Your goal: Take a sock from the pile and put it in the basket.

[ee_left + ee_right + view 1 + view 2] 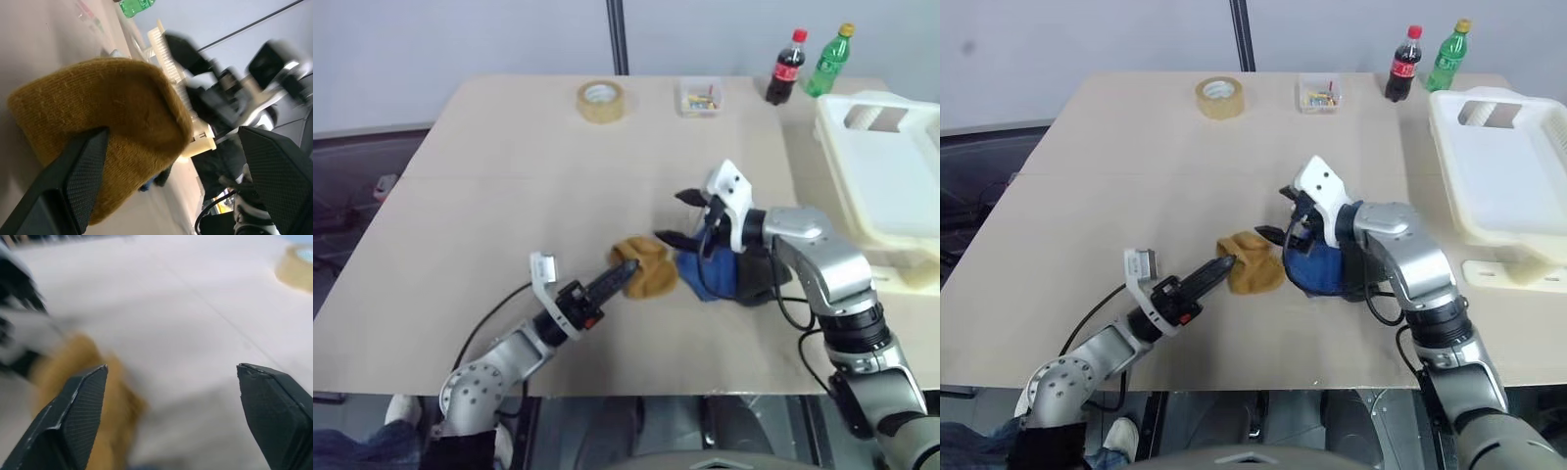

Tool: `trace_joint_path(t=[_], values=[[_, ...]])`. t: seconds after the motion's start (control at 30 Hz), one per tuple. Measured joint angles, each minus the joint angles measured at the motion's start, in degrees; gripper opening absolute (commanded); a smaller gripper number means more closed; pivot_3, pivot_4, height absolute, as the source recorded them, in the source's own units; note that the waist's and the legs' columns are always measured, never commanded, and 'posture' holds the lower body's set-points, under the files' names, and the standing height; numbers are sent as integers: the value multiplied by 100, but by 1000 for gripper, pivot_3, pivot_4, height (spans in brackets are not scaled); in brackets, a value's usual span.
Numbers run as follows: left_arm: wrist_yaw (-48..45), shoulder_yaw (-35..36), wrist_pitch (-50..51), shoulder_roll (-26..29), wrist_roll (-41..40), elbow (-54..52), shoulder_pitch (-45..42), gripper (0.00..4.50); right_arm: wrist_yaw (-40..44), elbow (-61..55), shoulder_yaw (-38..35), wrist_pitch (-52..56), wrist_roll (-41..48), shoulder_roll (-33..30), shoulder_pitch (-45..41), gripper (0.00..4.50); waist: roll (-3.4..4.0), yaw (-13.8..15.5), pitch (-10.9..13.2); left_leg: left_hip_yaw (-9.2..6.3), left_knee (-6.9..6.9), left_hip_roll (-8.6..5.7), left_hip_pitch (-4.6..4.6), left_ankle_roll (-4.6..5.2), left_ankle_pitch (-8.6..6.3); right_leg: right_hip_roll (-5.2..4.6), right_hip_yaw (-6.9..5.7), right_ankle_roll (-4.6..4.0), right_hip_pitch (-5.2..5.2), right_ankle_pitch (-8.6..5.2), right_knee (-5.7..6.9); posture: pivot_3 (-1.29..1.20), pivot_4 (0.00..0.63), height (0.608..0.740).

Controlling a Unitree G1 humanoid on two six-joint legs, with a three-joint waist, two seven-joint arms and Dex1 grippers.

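The left gripper (625, 275) is wide open and its tips are right at the near-left edge of the sock (644, 266), so this arm is the closer one and the yellow sock lies straight ahead of it. The sock is a squashed lump on the table (509, 176), touching the left side of the blue sock (710, 274) in the pile (700, 271). The right gripper (677, 217) is wide open too and holds nothing; it hangs above the sock, and the basket (891, 181) sits far off to the sock's right.
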Motion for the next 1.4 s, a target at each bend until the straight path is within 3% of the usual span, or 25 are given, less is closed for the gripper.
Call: trace_joint_path(t=[0.2,0.53,0.93,1.23,1.4], values=[[-14,0,21,-59,47,6,-56,4500,-93,-222,227,289,394,138,-81,4438,1,7,1,0,0,-3,0,0,0,-1,-2,0,0,0,2,0,150,738],[-11,-1,82,-140,155,6,54,4500,-485,360,1122,250,-219,-99,-70,4438,1,0,1,2,7,-5,2,-1,1,8,0,0,-2,0,13,0,150,738],[-115,8,132,-65,157,-58,254,4500,-476,514,1258,885,-219,-367,137,4438,1,-4,1,2,8,-2,2,0,1,3,2,0,-2,0,13,0,150,738],[-125,19,118,-12,160,-91,348,4500,-461,393,1567,1127,-79,-148,232,4438,0,-8,0,2,9,-2,6,1,0,6,2,0,-1,0,18,0,150,738],[-142,27,99,-2,161,-159,421,4500,-339,555,1632,1045,-52,-101,206,2359,0,-20,-1,3,9,0,9,2,0,6,4,0,0,0,20,0,150,738]])
